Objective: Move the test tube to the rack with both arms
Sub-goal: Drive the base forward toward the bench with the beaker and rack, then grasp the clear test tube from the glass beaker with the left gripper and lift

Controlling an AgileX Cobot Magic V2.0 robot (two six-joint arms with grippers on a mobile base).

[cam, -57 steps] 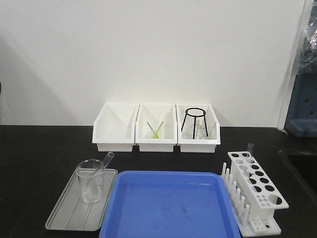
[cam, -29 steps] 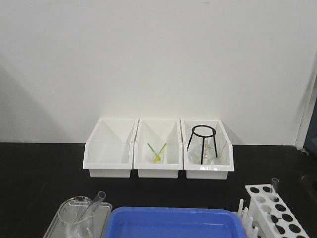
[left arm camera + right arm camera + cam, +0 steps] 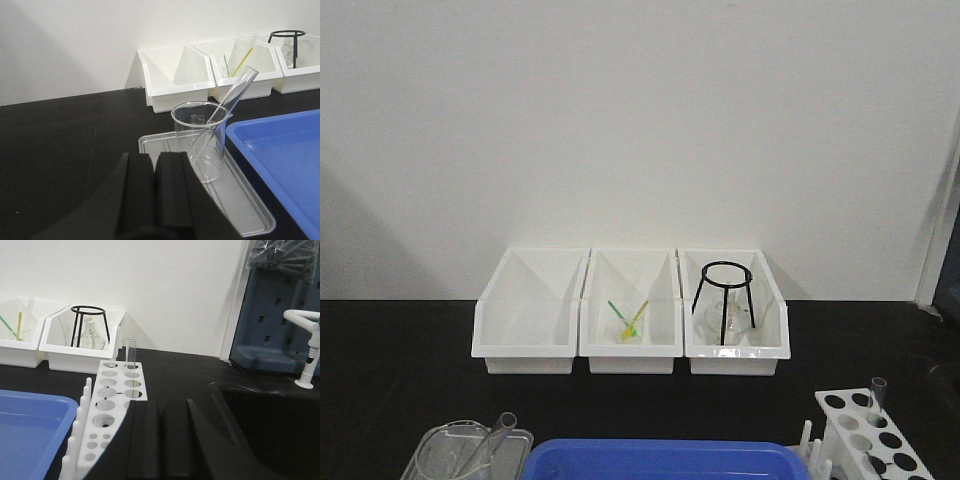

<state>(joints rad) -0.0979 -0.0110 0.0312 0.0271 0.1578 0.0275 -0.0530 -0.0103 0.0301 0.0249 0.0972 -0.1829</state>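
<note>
Surroundings, poses and counts. Three white bins [image 3: 525, 340] stand side by side against the wall on the black benchtop [image 3: 390, 380]. The middle one holds yellow and green sticks [image 3: 632, 322]. The right one holds a black wire tripod [image 3: 725, 300] and a glass flask [image 3: 89, 340].

Nearer you, a grey metal tray [image 3: 245, 205] lies just beside a blue tray [image 3: 280, 150]. The blue tray sits between the metal tray and the rack [image 3: 112, 405]. A sink [image 3: 270, 430] and a white tap [image 3: 310, 360] lie to the right of the rack.

A beaker [image 3: 197, 145] stands upright on the metal tray. The leaning test tube [image 3: 235, 92] rests with its bottom inside the beaker and its mouth out over the rim, tilted toward the blue tray. The beaker's wall surrounds its lower part, so glass stands in the way there. The standing test tube [image 3: 131, 352] is upright in a hole of the rack's far row. The rack's pegs [image 3: 80, 420] run along the side facing the blue tray.

Your left gripper [image 3: 153, 159] sits low near the metal tray and points toward the beaker without touching it. Its fingers are pressed together on nothing. Your right gripper [image 3: 160, 407] lies beside the rack's right edge, aimed toward the wall. Its fingers are closed to a thin seam, and it too holds nothing.

Count: two test tubes, one beaker, one rack, three bins, two trays, two grippers.
</note>
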